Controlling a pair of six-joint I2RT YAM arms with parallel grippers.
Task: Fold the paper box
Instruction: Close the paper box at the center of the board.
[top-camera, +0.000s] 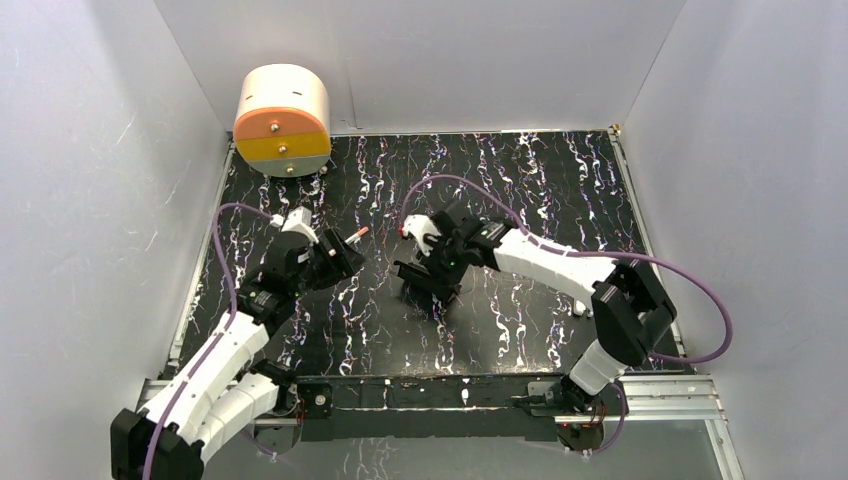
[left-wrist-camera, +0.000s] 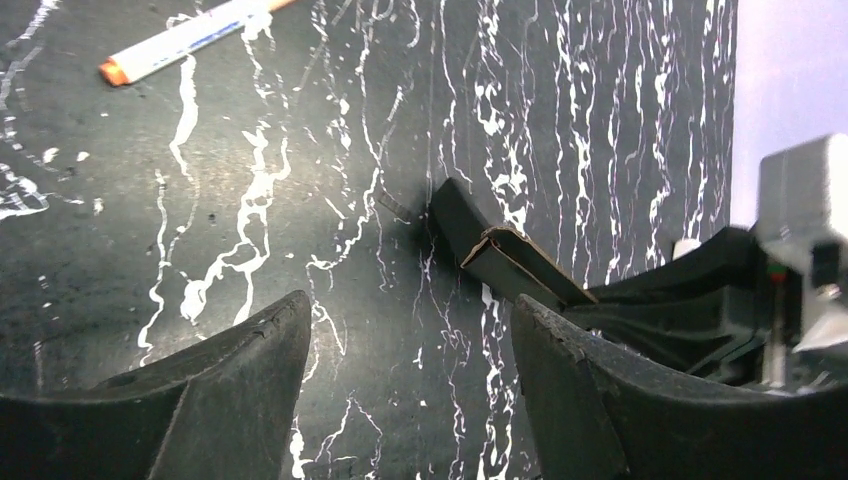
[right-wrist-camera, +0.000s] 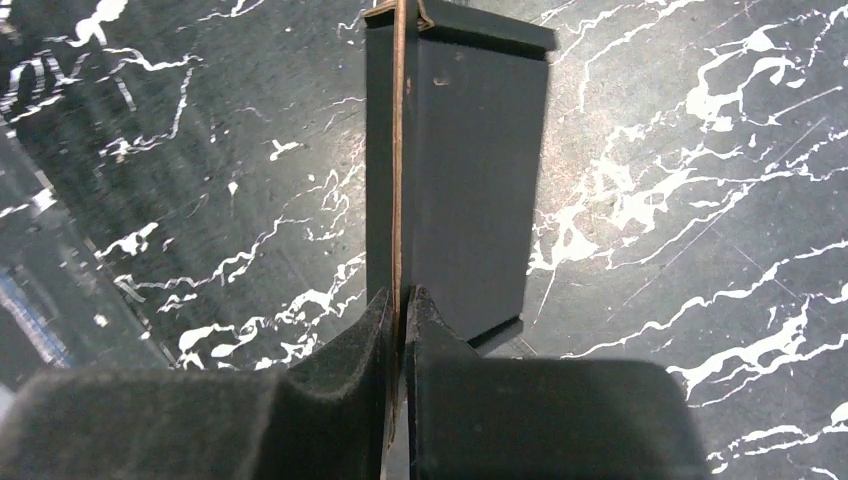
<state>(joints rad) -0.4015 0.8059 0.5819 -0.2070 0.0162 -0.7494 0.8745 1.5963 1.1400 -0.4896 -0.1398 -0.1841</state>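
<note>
The right end effector (right-wrist-camera: 402, 305) is pinched tight on a thin, brown-cored card edge of the paper box (right-wrist-camera: 470, 180). The box is matte black and partly folded, near the middle of the marbled worktop (right-wrist-camera: 700, 150). The left end effector (left-wrist-camera: 410, 305) gapes wide nearby, holding nothing. From above, the box blurs into the dark arm and surface. Farther off lies a marker (left-wrist-camera: 185, 38), its blue print too small to read.

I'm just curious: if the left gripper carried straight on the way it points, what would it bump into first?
Probably the paper box, pinched in the right gripper: its folded end lies ahead of the open left gripper. Depth is unclear, so it might graze the marbled table first.
</note>
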